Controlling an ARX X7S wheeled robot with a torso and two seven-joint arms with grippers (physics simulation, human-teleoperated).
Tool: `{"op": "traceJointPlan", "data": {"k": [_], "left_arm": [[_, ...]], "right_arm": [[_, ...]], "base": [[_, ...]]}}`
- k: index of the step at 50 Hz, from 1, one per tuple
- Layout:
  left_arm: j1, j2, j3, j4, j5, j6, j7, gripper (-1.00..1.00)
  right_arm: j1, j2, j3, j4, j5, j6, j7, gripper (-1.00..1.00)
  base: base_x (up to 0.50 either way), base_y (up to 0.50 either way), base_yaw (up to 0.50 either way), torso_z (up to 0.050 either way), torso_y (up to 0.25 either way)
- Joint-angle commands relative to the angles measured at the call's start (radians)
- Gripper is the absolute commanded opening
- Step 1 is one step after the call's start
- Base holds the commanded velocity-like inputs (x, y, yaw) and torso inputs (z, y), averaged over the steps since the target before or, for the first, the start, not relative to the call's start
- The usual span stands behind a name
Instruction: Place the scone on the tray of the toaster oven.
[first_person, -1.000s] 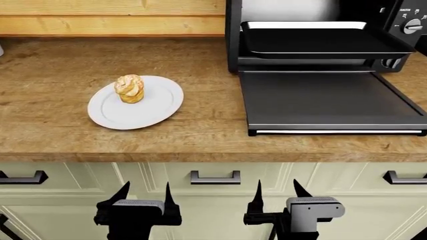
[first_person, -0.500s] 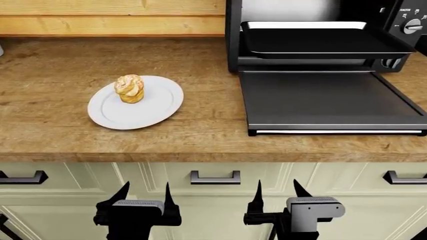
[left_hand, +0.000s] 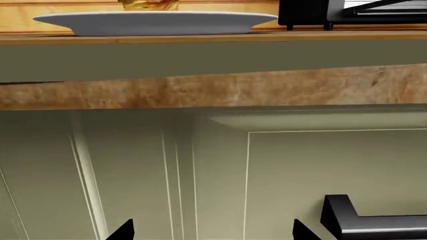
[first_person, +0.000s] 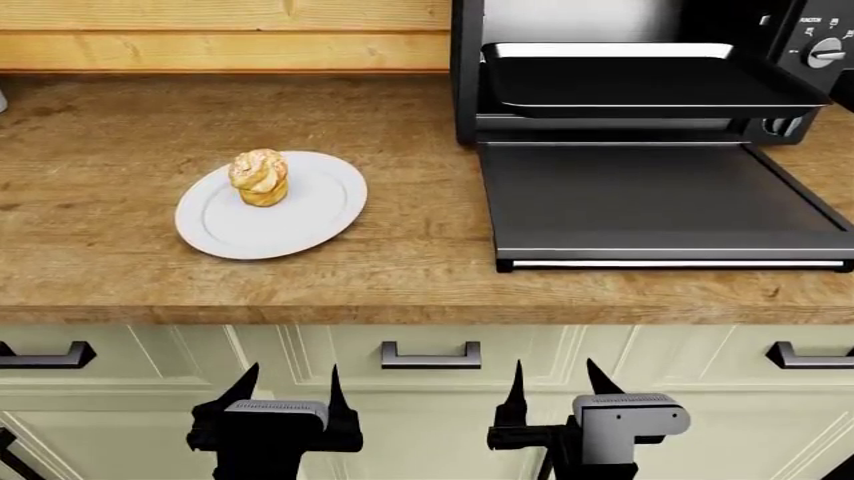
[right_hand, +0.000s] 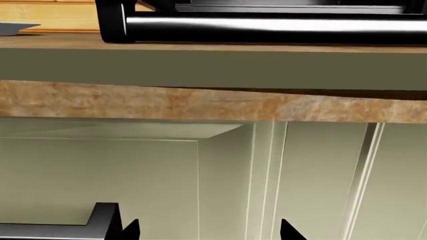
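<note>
Head view has the scone (first_person: 259, 176) sitting upright on a white plate (first_person: 314, 215) on the wooden counter (first_person: 120, 180), roughly at 9 o'clock from the toaster oven (first_person: 467, 70). Oven door (first_person: 661, 200) is folded flat down, and the tray (first_person: 647, 85) sticks partway out of the cavity. Both arms hang low in front of the drawers, below the counter edge: left gripper (first_person: 288, 385) and right gripper (first_person: 561, 380) each have jaws spread wide, holding nothing.

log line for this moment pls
small golden-tan scone: on white plate | black tray: empty, in toaster oven, door down | left gripper, right gripper: open, below counter
</note>
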Motion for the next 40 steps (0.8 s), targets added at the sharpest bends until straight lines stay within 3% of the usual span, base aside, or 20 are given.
{"op": "traceJointPlan", "data": {"k": [1,40], "left_arm": [[-0.002,-0.003,0.005,-0.001,-0.002,0.001,-0.004,1.00],[-0.009,-0.012,0.018,-0.002,-0.012,0.004,-0.015,1.00]], "right_arm": [[0.000,0.004,-0.005,0.002,0.003,-0.005,0.002,1.00],[-0.003,0.017,-0.025,-0.015,0.019,-0.007,0.006,1.00]], "base": [[0.01,0.00,0.00,0.000,0.000],[0.05,0.00,0.00,0.000,0.000]]}}
